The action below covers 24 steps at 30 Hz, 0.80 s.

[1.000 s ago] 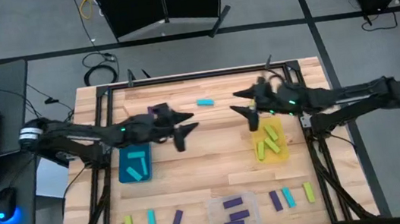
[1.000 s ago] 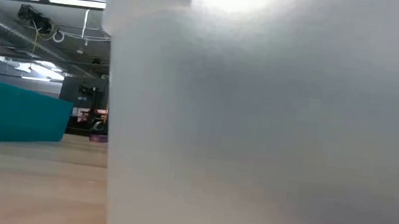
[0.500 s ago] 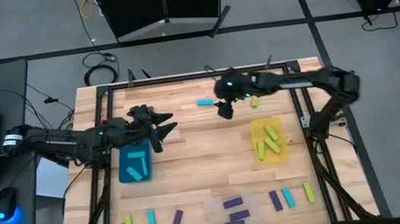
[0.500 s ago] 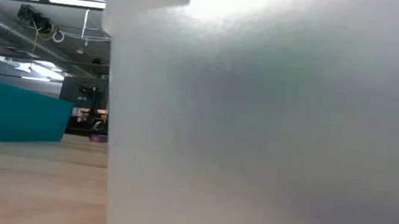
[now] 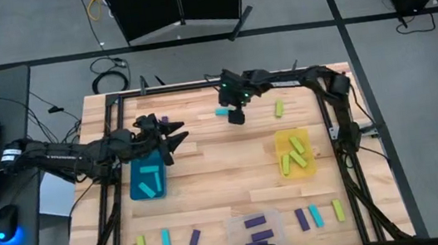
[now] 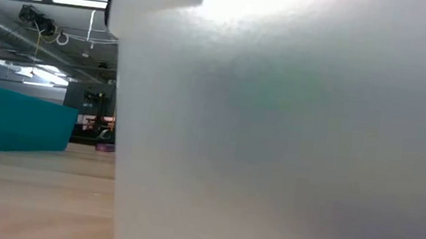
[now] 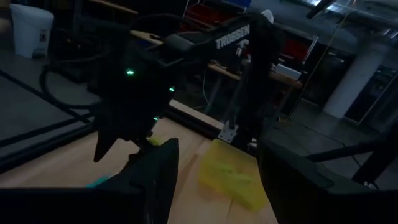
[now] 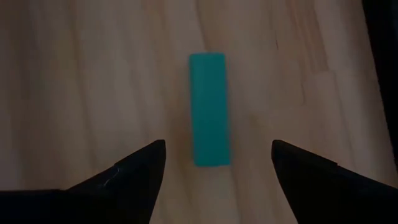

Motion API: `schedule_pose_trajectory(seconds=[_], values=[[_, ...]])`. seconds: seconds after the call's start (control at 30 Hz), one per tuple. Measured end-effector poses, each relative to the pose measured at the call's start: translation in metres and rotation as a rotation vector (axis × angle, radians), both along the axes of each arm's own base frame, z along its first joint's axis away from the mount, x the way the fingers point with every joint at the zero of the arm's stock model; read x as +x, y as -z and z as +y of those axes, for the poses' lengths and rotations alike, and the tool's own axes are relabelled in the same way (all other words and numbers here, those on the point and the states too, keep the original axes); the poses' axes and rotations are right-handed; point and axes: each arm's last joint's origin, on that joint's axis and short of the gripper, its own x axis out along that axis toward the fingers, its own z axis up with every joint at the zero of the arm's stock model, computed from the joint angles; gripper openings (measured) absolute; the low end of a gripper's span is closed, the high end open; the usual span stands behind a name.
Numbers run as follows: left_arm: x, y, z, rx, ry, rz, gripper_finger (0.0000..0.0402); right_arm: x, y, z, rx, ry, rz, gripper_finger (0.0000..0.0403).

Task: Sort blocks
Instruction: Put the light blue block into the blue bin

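Observation:
A cyan block [image 5: 222,112] lies flat near the table's far edge. My right gripper [image 5: 234,112] hangs open just above it; in the right wrist view the cyan block [image 8: 209,134] sits between the spread fingers of my right gripper [image 8: 217,163], untouched. My left gripper [image 5: 167,139] is open over the far edge of the teal bin [image 5: 147,181], beside a purple block [image 5: 165,121]. A yellow-green block [image 5: 278,108] lies to the right of the right gripper. In the left wrist view my left gripper [image 7: 217,180] faces the yellow bin [image 7: 230,174].
The teal bin holds cyan blocks, the yellow bin [image 5: 296,153] yellow-green ones, the clear bin [image 5: 256,231] purple ones. Loose blocks lie along the near edge on both sides of the clear bin. The clear bin's wall [image 6: 290,144] blocks most of the low view.
My right gripper has swung from above the yellow bin toward the far edge and leftward, ending over the cyan block. My left gripper has drawn back toward the table's left, from the middle to the teal bin's far edge. No block has moved.

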Motion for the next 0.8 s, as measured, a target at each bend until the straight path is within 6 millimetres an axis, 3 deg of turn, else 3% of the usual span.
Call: schedule_pose_trajectory(seconds=[0.3,0.8], values=[[0.000,0.000,0.000,0.020,0.000,0.005,0.0221,0.013,0.024,-0.014,0.046,-0.002,0.125,0.0304],[0.000,0.000,0.000,0.020,0.004,0.005,0.0221,0.017,0.012,-0.009,-0.020,-0.023,0.149,0.0295]])
